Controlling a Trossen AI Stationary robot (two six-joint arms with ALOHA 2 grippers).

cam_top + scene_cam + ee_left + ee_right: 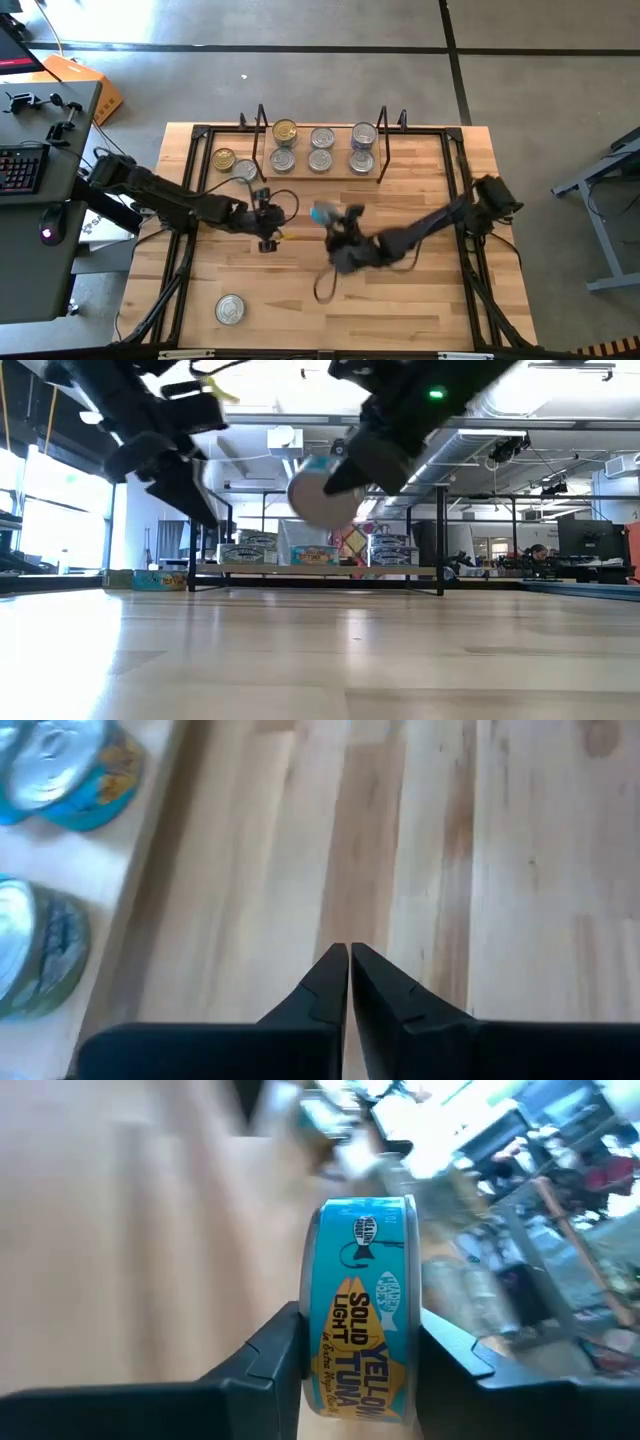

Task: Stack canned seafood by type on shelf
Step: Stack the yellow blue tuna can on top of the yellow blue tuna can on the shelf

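Right tool (360, 1345) grips a blue tuna tin (362, 1320) on edge

Dark jointed arms, looping black cables

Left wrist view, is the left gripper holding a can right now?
No, the left gripper is shut with nothing between its fingers, over bare wood beside two tins off to the side.

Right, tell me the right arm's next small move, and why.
Probably carry the blue-labelled round tuna tin toward the low light-wood shelf. The right tool is shut on it across its flat faces, lifted off the table in the low view, with the shelf's tins ahead. The left tool is shut and empty, waiting beside the shelf.
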